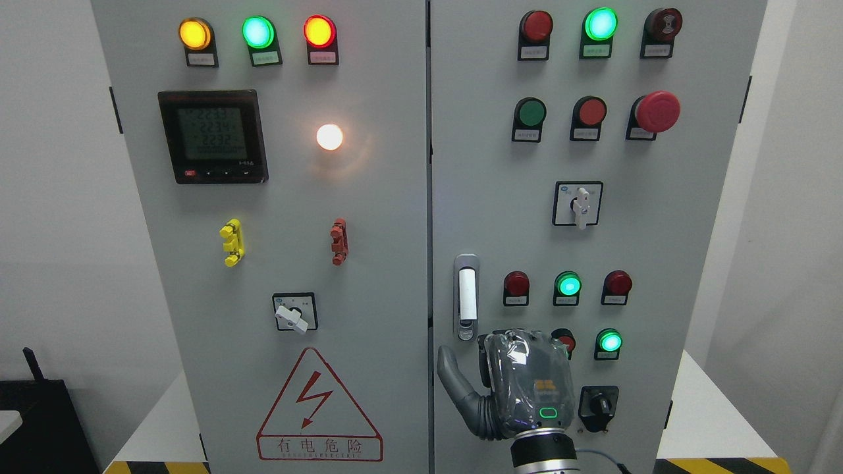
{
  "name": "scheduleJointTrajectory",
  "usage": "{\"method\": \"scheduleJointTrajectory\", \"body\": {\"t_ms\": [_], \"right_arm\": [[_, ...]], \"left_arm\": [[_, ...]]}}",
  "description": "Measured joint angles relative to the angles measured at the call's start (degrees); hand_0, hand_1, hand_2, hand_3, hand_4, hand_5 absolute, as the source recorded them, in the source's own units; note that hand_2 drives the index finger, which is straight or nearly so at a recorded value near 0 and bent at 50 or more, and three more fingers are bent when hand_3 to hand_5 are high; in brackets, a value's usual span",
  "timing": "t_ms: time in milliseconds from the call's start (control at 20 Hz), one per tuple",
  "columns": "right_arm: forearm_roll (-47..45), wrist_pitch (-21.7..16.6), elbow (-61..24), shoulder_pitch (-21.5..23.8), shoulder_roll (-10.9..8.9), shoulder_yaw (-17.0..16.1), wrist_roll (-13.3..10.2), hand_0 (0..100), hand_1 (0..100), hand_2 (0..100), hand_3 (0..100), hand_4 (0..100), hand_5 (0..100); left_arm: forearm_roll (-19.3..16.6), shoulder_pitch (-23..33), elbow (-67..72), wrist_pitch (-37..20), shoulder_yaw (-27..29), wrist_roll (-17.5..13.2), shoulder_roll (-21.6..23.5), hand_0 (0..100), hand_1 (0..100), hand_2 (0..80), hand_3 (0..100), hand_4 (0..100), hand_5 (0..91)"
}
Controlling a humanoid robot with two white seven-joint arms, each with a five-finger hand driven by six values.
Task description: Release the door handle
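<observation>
Biggest thing in my head camera is the tall light-grey steel electrical cabinet [369,197], two doors shut with a dark seam running down the middle. The left door carries a black-framed digital meter [213,136] up top and a red-outlined triangular lightning warning sign [319,408] near its bottom edge. The right door is crowded with round red and green indicator lamps, plus a big red mushroom stop button [656,110] toward its upper right corner.

The thing I care about, the slim chrome-and-white vertical door handle [466,296], sits on the right door hard against its inner edge, about mid-height, and looks folded flat in its housing.

My right hand [520,385], grey and wrapped in clear plastic, comes up from the bottom edge right of middle. Its back faces the camera just below the handle. The thumb sticks out toward the seam and is on nothing; the other fingers are hidden behind the palm, so I can't tell how they're set. As far as I can see the hand is off the handle, so I'd guess the release is still to come.

To get there clean, I'd keep going up toward the handle, with no sideways swing. There's a black rotary switch [598,408] just right of the wrist and lamps right beside the knuckles, while the open room is the bare panel toward the seam. Left arm isn't showing.
</observation>
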Motion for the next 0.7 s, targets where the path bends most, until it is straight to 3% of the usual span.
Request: {"method": "scheduleJointTrajectory", "body": {"t_ms": [251, 702], "right_arm": [[0.0, 0.5, 0.2, -1.4, -0.05, -0.2, 1.5, 41, 0, 100, 100, 100, 97], [0.1, 0.6, 1.0, -3.4, -0.07, -0.7, 1.8, 41, 1, 100, 100, 100, 97]], "left_arm": [[0.0, 0.0, 0.0, 0.0, 0.0, 0.0, 0.0, 12, 39, 0.0, 0, 0, 0.0], [0.0, 0.0, 0.0, 0.0, 0.0, 0.0, 0.0, 12, 39, 0.0, 0, 0, 0.0]]}}
